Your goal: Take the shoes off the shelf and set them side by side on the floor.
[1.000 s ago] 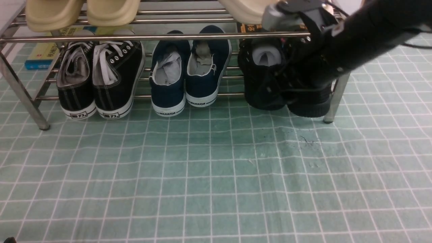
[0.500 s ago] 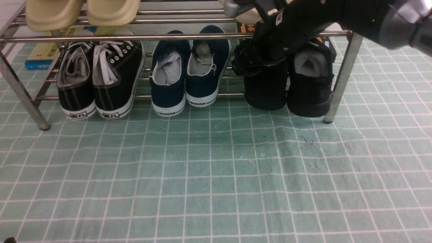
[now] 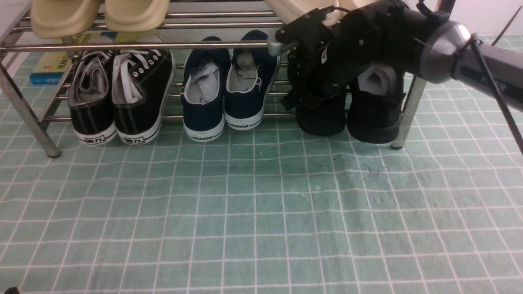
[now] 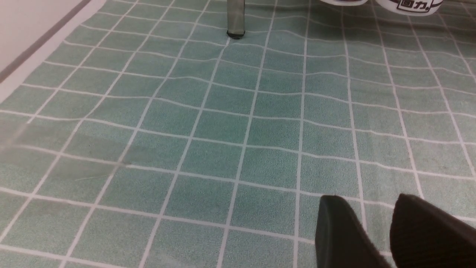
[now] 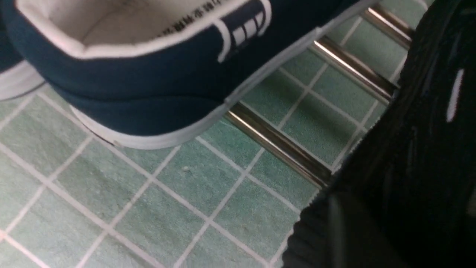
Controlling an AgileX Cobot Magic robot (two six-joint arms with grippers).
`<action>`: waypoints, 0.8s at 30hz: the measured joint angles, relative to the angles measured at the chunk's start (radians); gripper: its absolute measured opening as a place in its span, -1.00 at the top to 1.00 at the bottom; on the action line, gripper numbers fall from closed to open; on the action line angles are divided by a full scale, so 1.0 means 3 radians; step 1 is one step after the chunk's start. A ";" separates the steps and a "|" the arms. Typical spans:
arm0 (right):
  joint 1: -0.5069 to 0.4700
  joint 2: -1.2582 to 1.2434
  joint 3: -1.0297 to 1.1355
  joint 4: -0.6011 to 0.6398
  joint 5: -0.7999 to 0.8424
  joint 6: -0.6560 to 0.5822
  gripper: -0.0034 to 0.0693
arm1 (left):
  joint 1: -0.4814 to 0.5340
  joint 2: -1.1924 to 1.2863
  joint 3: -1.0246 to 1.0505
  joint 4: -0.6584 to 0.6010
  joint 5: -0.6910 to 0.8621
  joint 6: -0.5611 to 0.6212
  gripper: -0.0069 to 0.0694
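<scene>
At the right end of the shelf (image 3: 122, 45), on its lower tier, the shoes (image 3: 374, 118) rest heels outward, handy for pulling. The right end effector (image 3: 304, 92) sits at the inner shoe's collar, probably to grip it; I cannot tell its opening. The left end effector (image 4: 375, 238) hovers narrowly parted and empty over the floor (image 4: 223, 130).

Bottom tier of the shelf (image 3: 122, 45) has three pairs: lace-up sneakers (image 3: 139, 98) left, slip-ons (image 3: 245, 102) middle, shoes (image 3: 374, 120) far right, heels hanging over the floor (image 3: 261, 212); slippers (image 3: 135, 14) sit up top.
</scene>
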 joint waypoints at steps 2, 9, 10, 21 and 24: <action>0.0000 -0.0031 -0.0033 0.0052 0.0118 0.0013 0.81 | 0.0000 0.0000 0.0000 0.0000 0.0000 0.0000 0.19; 0.0092 -0.0379 -0.0315 0.0394 0.1084 0.0021 0.89 | 0.0000 0.0000 0.0000 0.0000 0.0000 0.0000 0.19; 0.0108 -0.0442 -0.0352 0.0443 0.1203 0.0021 0.89 | 0.0000 0.0000 0.0000 0.0000 0.0000 0.0000 0.19; 0.0141 -0.1174 -0.0303 0.0729 0.1770 0.0107 0.89 | 0.0000 0.0000 0.0000 0.0000 0.0000 0.0000 0.19; 0.0141 -0.1398 -0.0066 0.0777 0.1770 0.0177 0.89 | 0.0000 0.0000 0.0000 0.0000 0.0000 0.0000 0.19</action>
